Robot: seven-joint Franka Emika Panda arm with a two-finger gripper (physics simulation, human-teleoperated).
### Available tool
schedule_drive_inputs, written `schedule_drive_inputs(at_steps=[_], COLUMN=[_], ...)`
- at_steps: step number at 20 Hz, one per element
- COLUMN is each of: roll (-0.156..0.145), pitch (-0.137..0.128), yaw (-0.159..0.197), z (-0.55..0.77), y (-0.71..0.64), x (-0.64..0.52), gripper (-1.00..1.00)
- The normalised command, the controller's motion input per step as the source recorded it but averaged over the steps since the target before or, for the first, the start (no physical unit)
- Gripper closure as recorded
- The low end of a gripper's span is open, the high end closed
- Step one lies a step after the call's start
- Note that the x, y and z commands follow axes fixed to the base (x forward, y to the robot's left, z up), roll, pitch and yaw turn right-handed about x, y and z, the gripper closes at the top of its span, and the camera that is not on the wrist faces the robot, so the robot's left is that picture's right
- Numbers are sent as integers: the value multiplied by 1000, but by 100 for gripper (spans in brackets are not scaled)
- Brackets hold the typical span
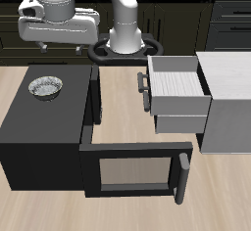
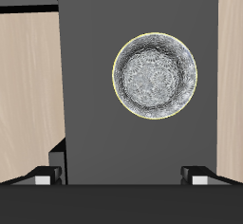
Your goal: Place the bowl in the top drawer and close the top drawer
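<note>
Sitting on the flat top of the black cabinet (image 1: 39,117), the bowl (image 1: 46,86) lies well apart from the top drawer (image 1: 178,83), which is pulled out. The tool (image 2: 121,176) hangs above the bowl (image 2: 156,77), its fingers (image 2: 43,177) spread and holding nothing.

Silvery-grey speckled bowl (image 2: 156,77) on black cabinet (image 1: 39,127); light grey top drawer (image 1: 176,82).

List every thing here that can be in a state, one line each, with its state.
bowl: upright, empty, resting on the black cabinet, not held.
top drawer: pulled open, nothing inside.
black cabinet door: swung open.
pincer: above the bowl, holding nothing; fingertips barely show.
</note>
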Motion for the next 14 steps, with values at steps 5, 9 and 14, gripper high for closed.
schedule_drive_inputs(at_steps=[5,9,14], roll=[-18,-3,34], pitch=[28,11,-1], yaw=[6,11,64], z=[-35,5,36], y=[-335,-228,-129], x=[186,98,88], gripper=[-100,-100,-100])
